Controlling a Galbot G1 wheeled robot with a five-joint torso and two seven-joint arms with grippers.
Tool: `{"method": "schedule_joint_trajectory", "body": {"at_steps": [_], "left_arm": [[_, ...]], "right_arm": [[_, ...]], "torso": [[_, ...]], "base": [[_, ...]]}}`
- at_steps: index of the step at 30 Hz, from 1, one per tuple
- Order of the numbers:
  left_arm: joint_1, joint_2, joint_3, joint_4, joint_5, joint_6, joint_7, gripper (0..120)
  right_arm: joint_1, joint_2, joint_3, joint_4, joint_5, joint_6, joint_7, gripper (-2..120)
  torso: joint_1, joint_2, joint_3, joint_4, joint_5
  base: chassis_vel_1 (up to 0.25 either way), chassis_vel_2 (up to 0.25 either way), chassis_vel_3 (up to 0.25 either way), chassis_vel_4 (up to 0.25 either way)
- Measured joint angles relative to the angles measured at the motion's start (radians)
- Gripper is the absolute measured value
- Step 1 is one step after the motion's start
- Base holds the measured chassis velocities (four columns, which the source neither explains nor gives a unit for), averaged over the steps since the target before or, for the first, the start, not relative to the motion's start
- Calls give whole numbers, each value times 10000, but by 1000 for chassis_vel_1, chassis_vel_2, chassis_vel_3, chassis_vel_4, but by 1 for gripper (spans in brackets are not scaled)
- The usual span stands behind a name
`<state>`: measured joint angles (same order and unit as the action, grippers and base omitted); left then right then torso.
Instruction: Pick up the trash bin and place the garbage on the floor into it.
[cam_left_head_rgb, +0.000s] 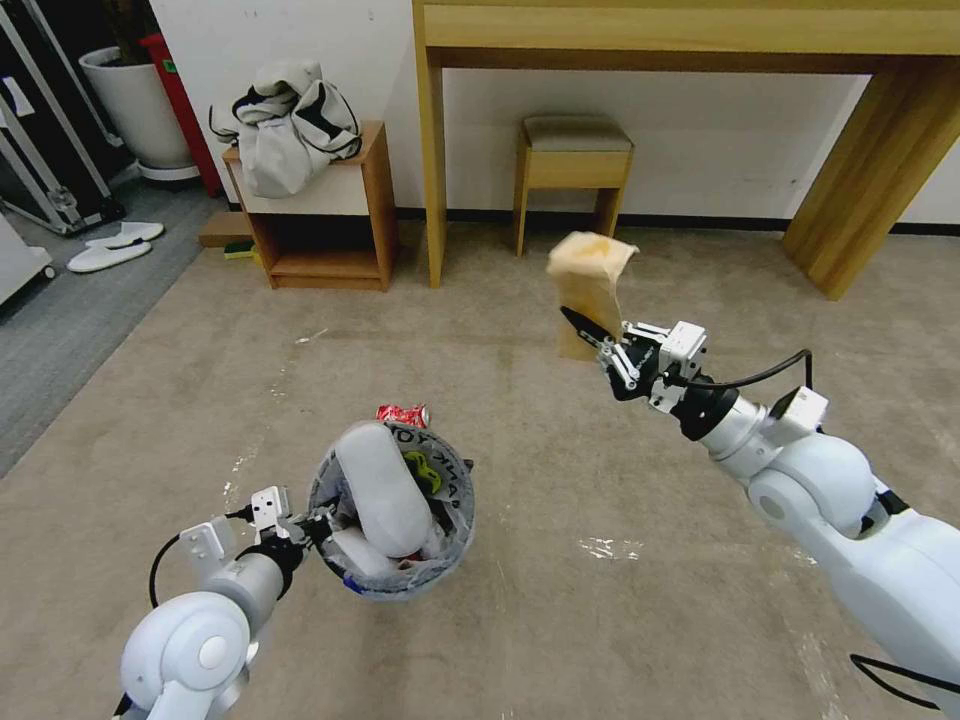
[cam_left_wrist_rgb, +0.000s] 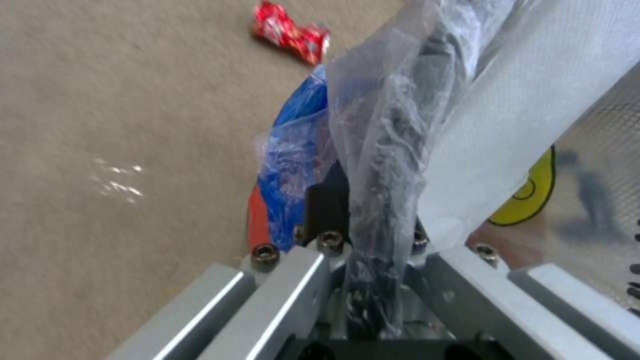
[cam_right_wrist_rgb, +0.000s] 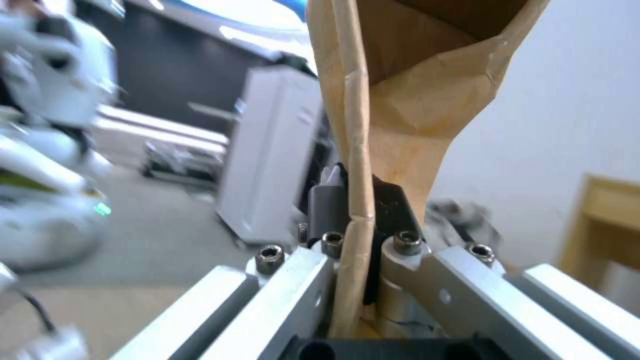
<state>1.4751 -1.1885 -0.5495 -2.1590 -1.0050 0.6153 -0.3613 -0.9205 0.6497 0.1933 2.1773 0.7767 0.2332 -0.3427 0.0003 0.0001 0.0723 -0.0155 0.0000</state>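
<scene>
My left gripper (cam_left_head_rgb: 315, 525) is shut on the near rim of the trash bin (cam_left_head_rgb: 400, 585), held just above the beige floor (cam_left_head_rgb: 620, 630). A white slipper (cam_left_head_rgb: 380, 490) and other litter lie inside the bin's clear liner. In the left wrist view the fingers (cam_left_wrist_rgb: 327, 200) pinch the liner (cam_left_wrist_rgb: 387, 150) beside the blue plastic (cam_left_wrist_rgb: 300, 150). A crushed red can lies on the carpet just beyond the bin. My right gripper (cam_left_head_rgb: 600, 345) (cam_right_wrist_rgb: 363, 200) is raised to the right, shut on a brown paper bag (cam_left_head_rgb: 590, 275) (cam_right_wrist_rgb: 400, 100) that stands up from it.
A wooden side table (cam_left_head_rgb: 375, 200) with a grey bag stands at the back left, a small stool (cam_left_head_rgb: 570, 160) under a large wooden desk (cam_left_head_rgb: 870, 170) behind. White planter (cam_left_head_rgb: 140, 110) and a pair of slippers (cam_left_head_rgb: 110, 245) sit on grey flooring at the left. Tape marks (cam_left_head_rgb: 610, 547) shine on the carpet.
</scene>
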Motion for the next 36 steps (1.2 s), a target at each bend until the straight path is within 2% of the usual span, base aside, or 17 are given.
{"method": "schedule_joint_trajectory", "body": {"at_steps": [9,13,15,18,21,26,36], "left_arm": [[-275,-161,707,130,-6,48,-111,0],[-324,-164,891,72,-157,82,-174,0],[-339,-175,1187,-31,-441,91,-293,0],[-346,-195,1289,-40,-518,99,-325,0],[-448,-298,1623,-73,-722,103,-425,0],[-604,-385,1819,-268,-1080,119,-576,0],[-534,-282,1769,-707,-1452,157,-677,0]], "right_arm": [[310,-344,-372,1407,1076,-89,-371,0],[156,-328,-476,1483,1118,-29,-700,0],[-55,-218,-631,1501,1009,43,-1102,0],[-124,-193,-675,1513,974,55,-1211,0],[-506,-163,-804,1541,770,84,-1707,0],[-1036,-112,-808,1253,302,217,-2093,0],[-1847,359,-929,546,-704,473,-2479,0]], "torso": [[0,0,0,1,-1],[0,0,1,1,0],[0,0,1,1,3],[0,0,1,0,0],[0,0,1,1,0],[0,0,1,1,0],[0,0,2,1,1]], "base": [[0,0,0,0],[0,0,0,0],[0,0,0,0],[0,0,0,0],[0,0,0,0],[0,0,0,0],[0,0,0,0]]}}
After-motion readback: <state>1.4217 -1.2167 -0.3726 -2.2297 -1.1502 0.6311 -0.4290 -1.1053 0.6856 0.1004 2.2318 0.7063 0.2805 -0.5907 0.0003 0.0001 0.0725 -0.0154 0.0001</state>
